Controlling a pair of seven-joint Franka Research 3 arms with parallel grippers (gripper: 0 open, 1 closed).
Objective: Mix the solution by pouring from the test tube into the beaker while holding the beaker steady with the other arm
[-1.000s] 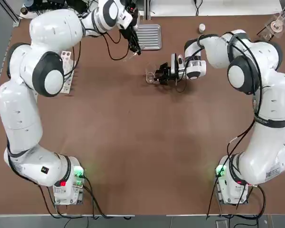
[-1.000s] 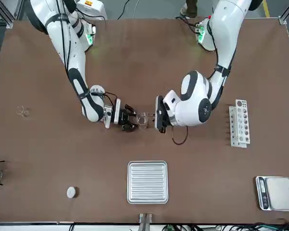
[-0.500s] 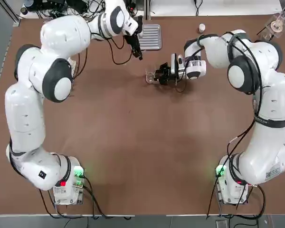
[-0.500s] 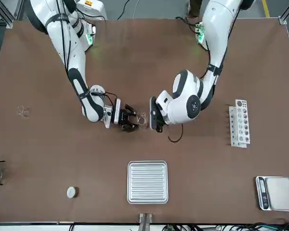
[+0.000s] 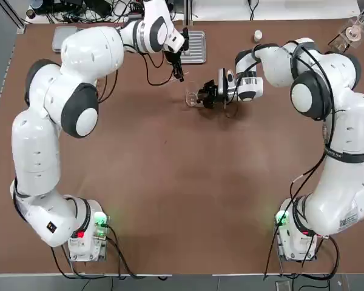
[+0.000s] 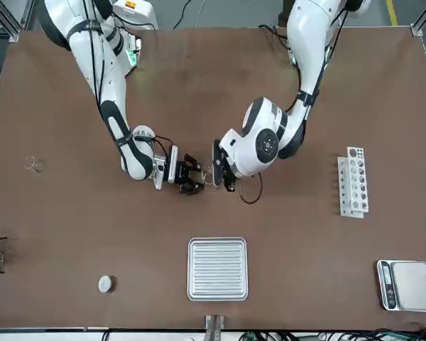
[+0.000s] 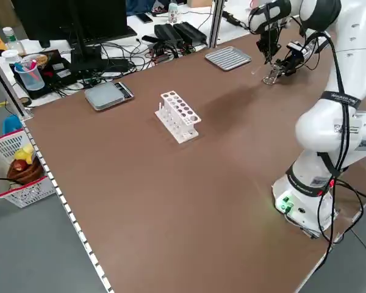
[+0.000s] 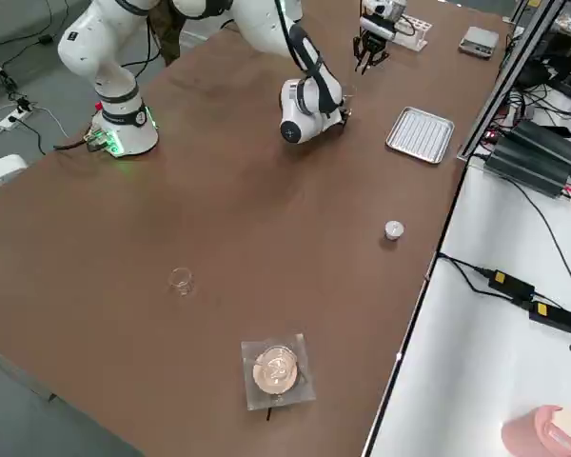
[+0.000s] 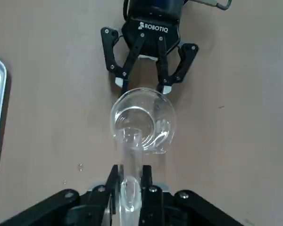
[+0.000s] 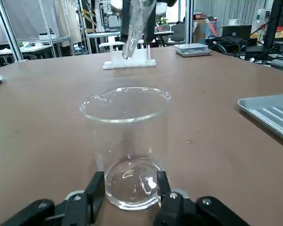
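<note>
The beaker (image 5: 192, 98), a small clear glass cylinder, stands upright on the brown table at mid-back. My right gripper (image 5: 201, 97) lies low beside it, shut on the beaker's base (image 10: 129, 183). My left gripper (image 5: 179, 71) hangs just behind and above, shut on the clear test tube (image 9: 129, 157). The tube's open end reaches over the beaker's rim (image 9: 142, 117). In the right wrist view the test tube (image 10: 134, 29) slants down above the beaker (image 10: 127, 141). From the front the beaker (image 6: 207, 176) sits between the two grippers.
A ribbed metal tray (image 5: 194, 47) lies behind the beaker. A white test tube rack (image 6: 353, 181) and a scale (image 6: 406, 284) stand on the left arm's side. A white disc (image 6: 105, 284), a tiny glass vessel (image 6: 33, 165) and a flask (image 5: 353, 30) sit toward the right arm's side.
My left arm has moved a little down and toward the beaker, bringing the test tube closer to the beaker's rim. The right gripper and the beaker have stayed put.
</note>
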